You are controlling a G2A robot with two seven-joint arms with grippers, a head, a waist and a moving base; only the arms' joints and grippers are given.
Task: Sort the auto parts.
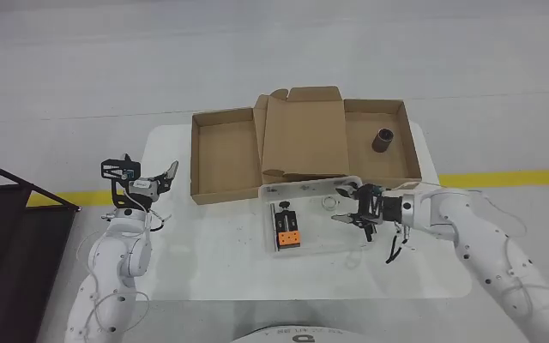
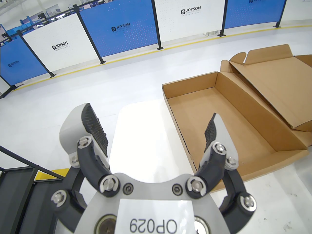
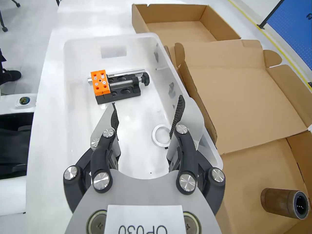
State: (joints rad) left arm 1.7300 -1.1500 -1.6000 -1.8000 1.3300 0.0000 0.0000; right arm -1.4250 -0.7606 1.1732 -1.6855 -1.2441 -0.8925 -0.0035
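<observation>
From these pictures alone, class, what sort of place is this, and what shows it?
Likely a factory hall: blue and white partition panels, a yellow floor line, and a white bin holding a small vise.

white arms (image 1: pixel 120 257), grey claw (image 3: pixel 146 101), black ribbed pads (image 3: pixel 177 113), silver screws (image 3: pixel 187 180)

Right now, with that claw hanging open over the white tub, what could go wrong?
The ring lies flat and thin near the tub's wall, so the open right gripper might slip off it or knock the wall and shift the tub. The vise looks lopsided; it could tilt in a grasp. The cylinder stands on its end in the box, so it may tip if bumped.
</observation>
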